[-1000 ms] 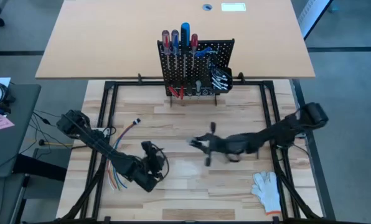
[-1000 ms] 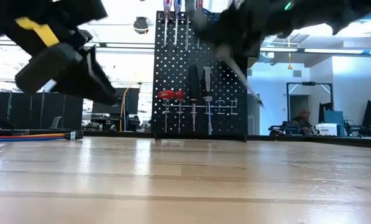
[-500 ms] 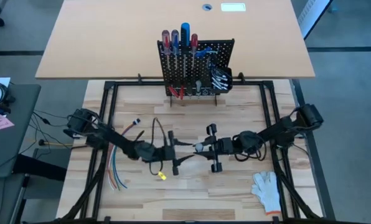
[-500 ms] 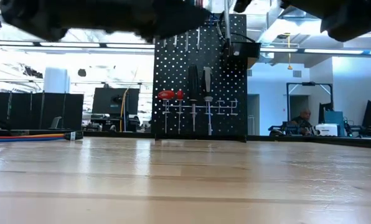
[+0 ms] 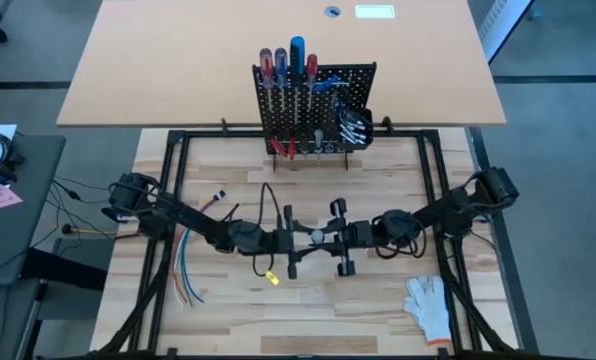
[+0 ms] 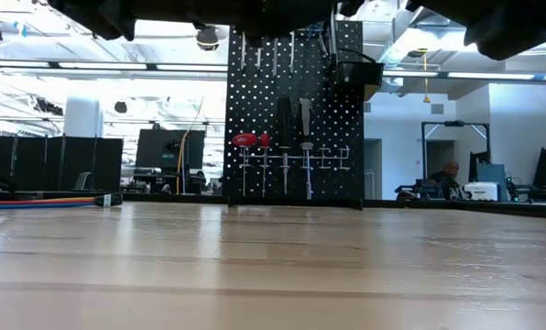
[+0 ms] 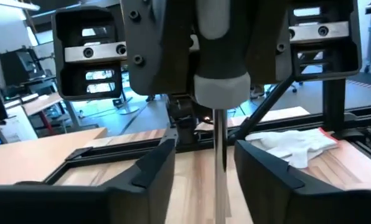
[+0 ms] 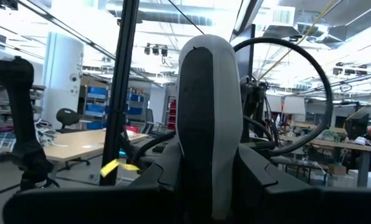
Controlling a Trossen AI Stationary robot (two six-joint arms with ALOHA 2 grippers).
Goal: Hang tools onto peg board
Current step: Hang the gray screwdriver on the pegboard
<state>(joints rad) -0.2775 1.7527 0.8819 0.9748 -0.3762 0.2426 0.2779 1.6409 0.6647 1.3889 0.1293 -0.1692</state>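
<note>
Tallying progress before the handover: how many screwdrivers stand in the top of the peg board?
4 show in the high view: red-handled, dark-handled, big blue-handled and red-handled, side by side along the peg board top. Smaller ones below may be hidden.

The tool held between the two grippers shows only in parts: in the right wrist view its grey-and-black handle fills the middle and its lower end runs off the edge, so the shaft is unseen there. In the left wrist view the handle is cut at the top and the shaft's tip leaves the bottom. From above, its round grey handle end shows between the grippers, and its kind cannot be told. In the low view both arms are cropped to dark shapes along the top. Small silver pieces on the peg board are too small to name. The bin's contents blur together.
</note>
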